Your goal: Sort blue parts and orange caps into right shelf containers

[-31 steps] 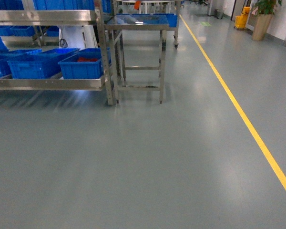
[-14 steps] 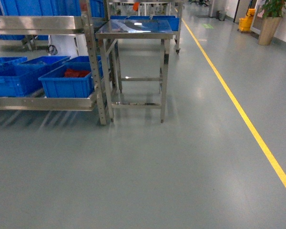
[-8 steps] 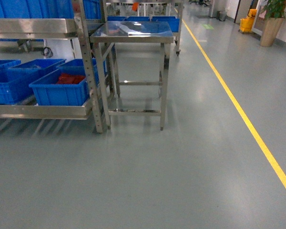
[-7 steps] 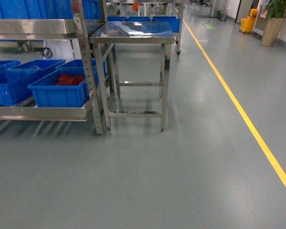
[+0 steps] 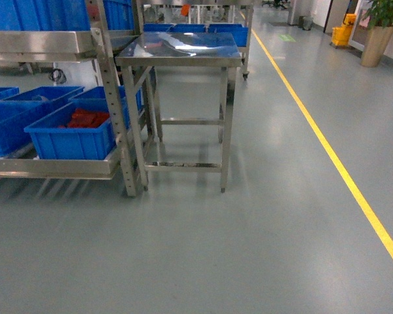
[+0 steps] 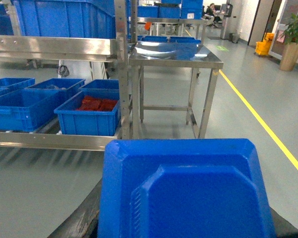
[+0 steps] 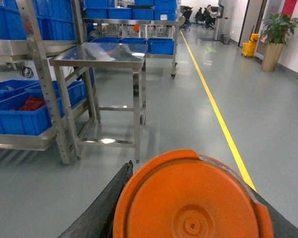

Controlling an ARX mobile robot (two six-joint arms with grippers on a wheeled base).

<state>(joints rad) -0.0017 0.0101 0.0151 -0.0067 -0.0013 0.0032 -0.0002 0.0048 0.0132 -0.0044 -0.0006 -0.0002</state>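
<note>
A wide grey polished floor [image 5: 249,248] fills most of the head view, crossed on the right by a yellow painted floor line [image 5: 327,147] that runs away toward a yellow mop bucket [image 5: 344,34] and a potted green plant in a tan pot [image 5: 378,26] at the far wall. On the left stands a stainless steel shelving rack [image 5: 98,98], its lower shelf carrying several large blue plastic crates [image 5: 69,134]; the nearest crate holds a heap of red items [image 5: 85,119], too small to identify. Just beside the rack's upright post stands a square stainless steel table with a shiny top [image 5: 180,49], and further blue crates sit behind it. Neither arm shows in the head view. In the left wrist view a bright blue angular plastic part [image 6: 186,191] with bevelled corners fills the lower frame right under the camera, dark gripper material showing at its lower edges; it appears held, but the jaws themselves are hidden, so whether they pinch it cannot be told. In the right wrist view a round bright orange plastic cap [image 7: 191,198] with a small central dimple fills the lower frame in the same way, dark gripper parts flanking it, and again the jaws' state cannot be told.
</note>
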